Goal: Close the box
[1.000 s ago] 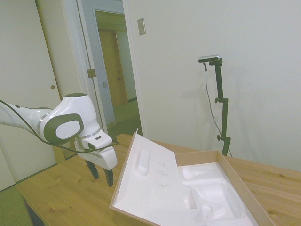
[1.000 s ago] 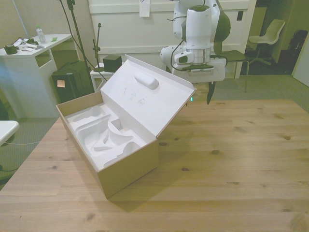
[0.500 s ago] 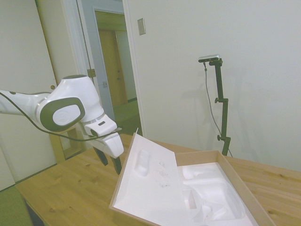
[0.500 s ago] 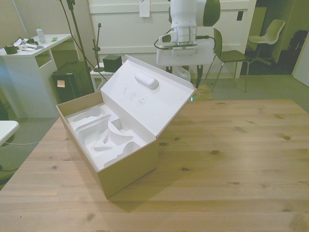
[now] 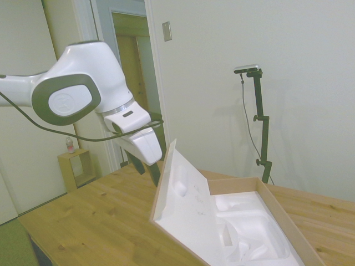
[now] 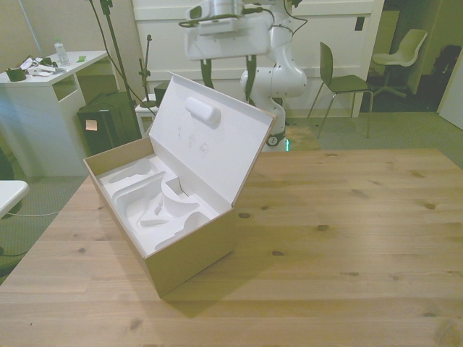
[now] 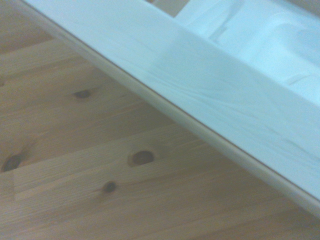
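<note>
The brown cardboard box sits on the table at the front view's left, with its white moulded foam lining exposed. Its hinged lid stands steeply up, white inside with a raised oval bump. In the side view the box lies at the lower right and the lid rises at its left. My gripper hangs high behind the lid's outer face, near its top edge, fingers apart and holding nothing. The side view has the gripper right against the lid's back. The wrist view shows the lid's edge over the table.
The wooden table spreads out to the front view's right of the box. A small wooden cube shelf with a bottle on top stands beyond the table in the side view. A white desk and a chair stand off the table.
The arm has risen and swung toward the front view's left, coming in behind the lid. The lid has tipped a little further up to a steep, nearly upright angle.
</note>
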`<state>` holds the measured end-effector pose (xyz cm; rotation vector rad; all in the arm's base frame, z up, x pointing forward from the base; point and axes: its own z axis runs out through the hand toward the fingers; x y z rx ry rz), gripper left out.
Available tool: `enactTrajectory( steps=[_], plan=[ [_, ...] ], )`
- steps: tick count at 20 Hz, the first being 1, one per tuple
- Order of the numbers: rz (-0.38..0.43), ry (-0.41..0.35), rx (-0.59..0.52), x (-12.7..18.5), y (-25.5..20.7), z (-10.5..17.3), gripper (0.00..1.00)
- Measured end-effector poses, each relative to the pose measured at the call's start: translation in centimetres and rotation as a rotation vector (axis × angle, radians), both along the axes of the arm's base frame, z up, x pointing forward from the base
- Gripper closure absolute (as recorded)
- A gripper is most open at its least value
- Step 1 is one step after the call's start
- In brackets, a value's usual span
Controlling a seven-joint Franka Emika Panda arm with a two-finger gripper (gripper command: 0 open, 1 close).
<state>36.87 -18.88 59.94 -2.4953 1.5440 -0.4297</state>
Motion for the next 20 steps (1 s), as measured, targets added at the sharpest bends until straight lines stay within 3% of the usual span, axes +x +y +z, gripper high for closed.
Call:
enactTrajectory(
  steps=[4, 12, 16, 20],
  plan=[
    [-0.054, -0.026, 0.034, -0.7, -6.1, 1.8, 0.00],
    [-0.113, -0.060, 0.060, 5.0, -12.2, 7.3, 0.00],
    [-0.089, -0.041, 0.060, 6.2, -11.3, 6.5, 0.00],
    [0.014, 0.010, 0.068, 6.7, -5.5, 3.3, 0.00]
  ],
)
